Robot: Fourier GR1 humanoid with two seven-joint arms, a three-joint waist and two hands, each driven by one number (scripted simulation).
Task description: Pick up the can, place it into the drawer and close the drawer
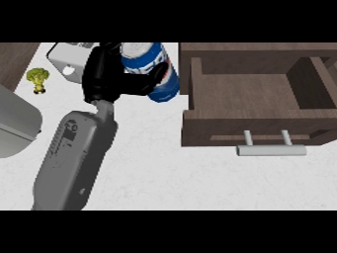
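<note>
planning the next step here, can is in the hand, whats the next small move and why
Probably carry the can to the right, over the drawer. The hand is curled round the can, which sits left of the drawer's wall, not yet above it. The drawer stands open, its handle toward the robot, so nothing needs opening first.

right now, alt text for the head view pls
A black hand on a grey forearm grips a blue can, held left of an open wooden drawer with a silver handle. A broccoli lies at far left on the white counter.
</note>
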